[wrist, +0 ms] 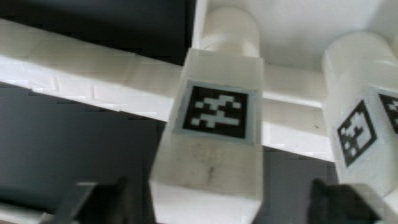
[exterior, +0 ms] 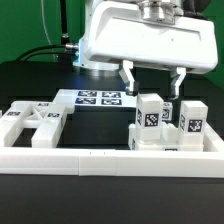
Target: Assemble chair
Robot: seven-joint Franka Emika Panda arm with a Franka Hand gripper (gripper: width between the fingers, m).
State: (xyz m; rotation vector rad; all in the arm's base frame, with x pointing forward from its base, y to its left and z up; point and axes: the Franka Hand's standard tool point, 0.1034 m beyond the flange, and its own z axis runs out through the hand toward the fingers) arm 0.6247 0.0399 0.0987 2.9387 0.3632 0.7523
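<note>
Ext view: chair still in pieces on the black surface [exterior: 30, 85]. Gripper [exterior: 152, 82] is spread, its fingers hanging just above and to either side of an upright post [exterior: 150, 117]; no contact visible. Second post [exterior: 190, 118] stands just beside it, toward the exterior view's right. Both have tags facing cam. Framed panels [exterior: 30, 125] lie flat on the exterior view's left, well apart from the posts. Marker board [exterior: 98, 98] sits between the two groups, further back. Long white rail [exterior: 100, 157] runs along the front.

Wrist view: post [wrist: 214, 110] sits centred w/ its tag facing cam. Dark fingers [wrist: 103, 195] flank it w/ a gap each side, so gripper [wrist: 217, 200] is holding nothing. Second post [wrist: 365, 115] is close beside it, not touching.
</note>
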